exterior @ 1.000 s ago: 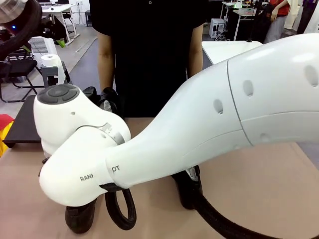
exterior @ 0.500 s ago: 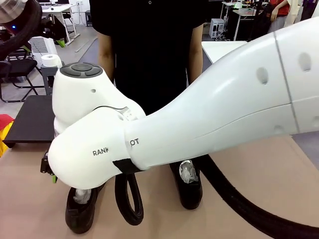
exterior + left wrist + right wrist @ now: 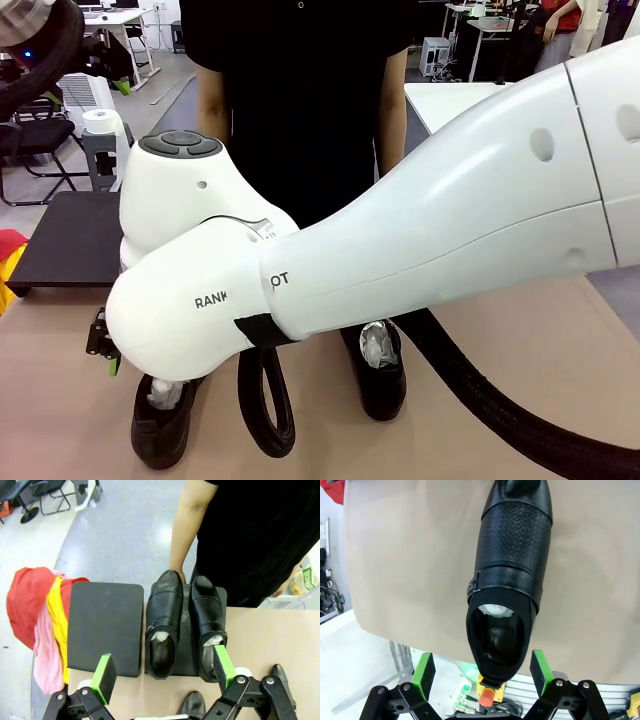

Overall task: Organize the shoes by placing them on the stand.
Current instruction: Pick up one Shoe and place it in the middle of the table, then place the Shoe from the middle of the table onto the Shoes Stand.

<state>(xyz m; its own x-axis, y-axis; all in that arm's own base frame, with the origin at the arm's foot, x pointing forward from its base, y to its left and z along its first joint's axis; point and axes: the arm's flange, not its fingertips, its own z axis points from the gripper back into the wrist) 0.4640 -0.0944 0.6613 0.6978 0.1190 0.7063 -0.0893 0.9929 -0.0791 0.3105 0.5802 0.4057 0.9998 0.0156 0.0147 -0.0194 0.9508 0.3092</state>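
Two black shoes point(image 3: 164, 625) point(image 3: 209, 620) lie side by side on the right part of the stand point(image 3: 105, 625), toes toward the person, whose hand point(image 3: 179, 567) is at their tips. My left gripper point(image 3: 163, 672) hangs open above them, holding nothing. Two more shoes point(image 3: 160, 420) point(image 3: 375, 365) lie on the tan table near the front edge. My right gripper point(image 3: 481, 672) stands open over the left one, seen in the right wrist view as a shoe point(image 3: 512, 580) whose heel is between the green pads. The right arm crosses the front view, its gripper point(image 3: 105, 345) low at the left.
The stand's left half point(image 3: 60, 240) is bare. A red and yellow cloth point(image 3: 35, 615) lies beside its left end. The right arm's black cable point(image 3: 262, 400) loops down between the two table shoes. A person in black point(image 3: 300, 100) stands at the far edge.
The right arm's wrist has risen and shifted a little right, uncovering the left shoe on the table. Both table shoes have stayed where they lay.
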